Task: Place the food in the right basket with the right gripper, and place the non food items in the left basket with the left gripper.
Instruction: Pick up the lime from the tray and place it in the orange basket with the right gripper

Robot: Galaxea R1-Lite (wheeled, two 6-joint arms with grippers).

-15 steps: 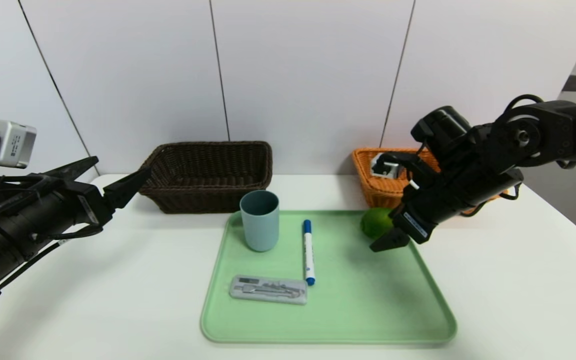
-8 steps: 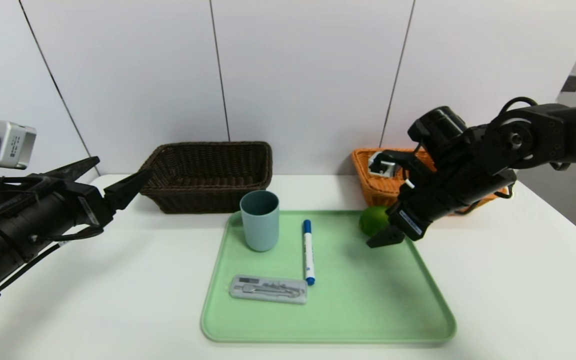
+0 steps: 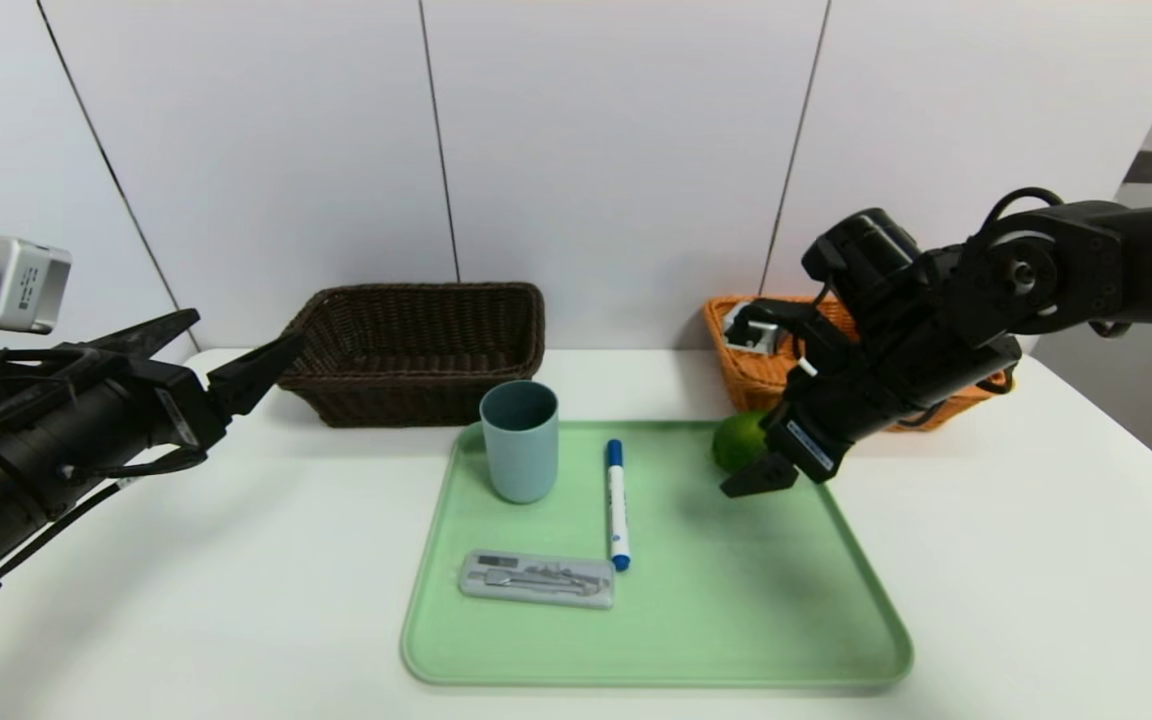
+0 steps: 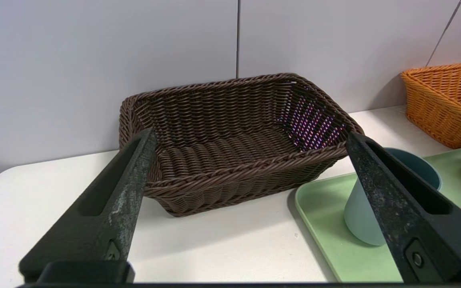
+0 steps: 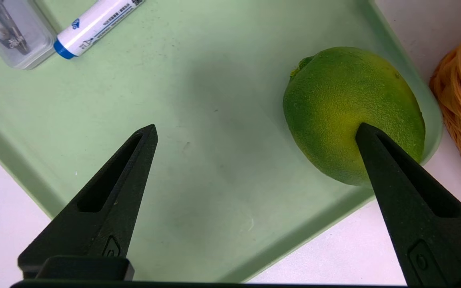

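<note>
Currently, the right hand (image 5: 256,126) hovered over the tray (image 3: 656,640), fingers spread and nothing gripped, near the green lime (image 3: 739,441) in the tray's far right corner. The orange basket (image 3: 946,408) sat just behind. The left hand (image 3: 247,332), also spread wide and holding nothing, hung above the desk (image 3: 266,600) near the dark brown basket (image 3: 416,400).

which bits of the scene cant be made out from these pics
- Floor of the orange wicker basket: head view, behind the black right pincer; left wrist view, cut off by the edge.
- Inside of the blue-grey plastic cup: left wrist view, covered by the left pincer.
- Lettering on the white blue-capped marker: head view, too small.
</note>
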